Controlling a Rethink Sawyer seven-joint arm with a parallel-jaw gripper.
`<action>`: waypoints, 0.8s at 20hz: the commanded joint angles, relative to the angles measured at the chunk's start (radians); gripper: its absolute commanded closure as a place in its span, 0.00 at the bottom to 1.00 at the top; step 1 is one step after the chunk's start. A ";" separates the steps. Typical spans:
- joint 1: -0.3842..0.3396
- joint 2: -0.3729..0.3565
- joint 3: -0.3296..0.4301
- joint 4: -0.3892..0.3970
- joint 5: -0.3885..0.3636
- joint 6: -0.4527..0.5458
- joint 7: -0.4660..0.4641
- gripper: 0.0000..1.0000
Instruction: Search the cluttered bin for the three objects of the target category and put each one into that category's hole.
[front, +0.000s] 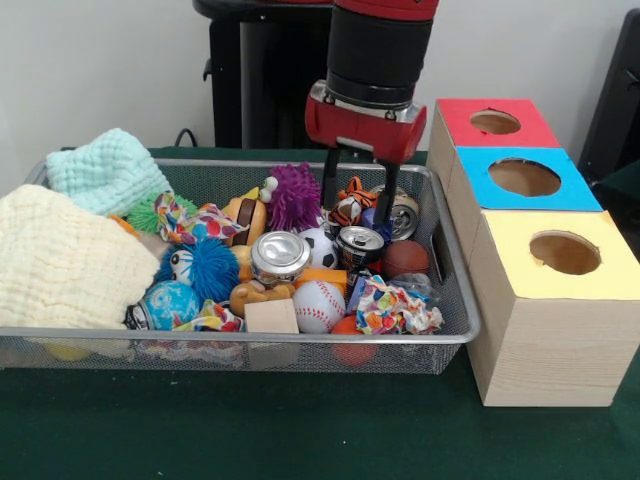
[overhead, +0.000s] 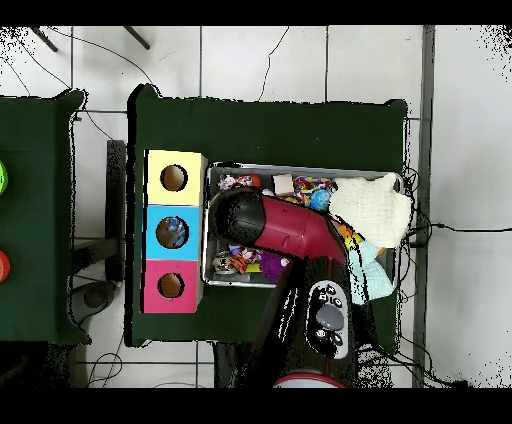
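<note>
At the bin's (front: 452, 335) end nearest the boxes, we saw a crumpled clear bottle (front: 412, 285) half buried beside a patterned rag (front: 390, 308) and under the cans (front: 360, 243). We judged it light, springy and slippery, best pinched across its creased body. The arm hung upright above the clutter, its gripper (front: 359, 205) spread and empty, fingers held above the toys by a tiger figure (front: 352, 200). The overhead view seemed to show something already inside the blue box's hole (overhead: 172, 232).
</note>
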 joint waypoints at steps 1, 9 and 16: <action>-0.108 0.053 0.220 -0.084 -0.101 0.149 -0.206 0.00; -0.186 0.037 0.384 -0.017 -0.250 0.078 -0.284 0.00; -0.244 0.085 0.526 -0.094 -0.385 0.149 -0.395 0.00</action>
